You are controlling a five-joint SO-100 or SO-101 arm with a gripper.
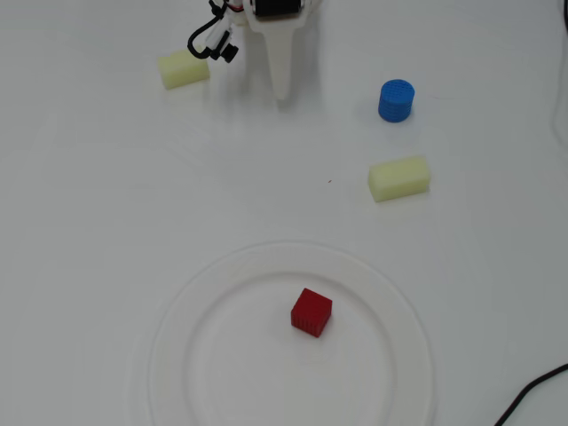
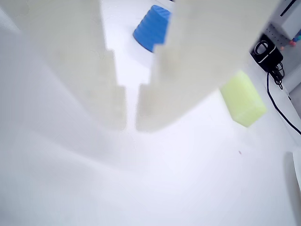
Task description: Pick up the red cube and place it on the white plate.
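The red cube (image 1: pixel 311 312) sits on the white plate (image 1: pixel 177 346), a little right of the plate's middle in the overhead view, resting flat with its ribbed side facing the lower edge of the picture. The gripper (image 1: pixel 281 89) is well apart from it, up at the top of the overhead view, pointing down toward the plate with nothing in it. In the wrist view the gripper (image 2: pixel 131 125) shows its two pale fingers drawn nearly together — only a thin slit of table shows between the tips, and nothing is held there.

A blue ribbed cylinder (image 1: pixel 396 100) stands to the right of the gripper in the overhead view, with a pale yellow block (image 1: pixel 399 177) just below it. Another pale yellow block (image 1: pixel 185 69) lies to the gripper's left, near a loop of black cable (image 1: pixel 206 40). The wrist view catches the cylinder (image 2: pixel 151 28) behind the fingers and one yellow block (image 2: pixel 242 99) at the right — both clear of the gripper.
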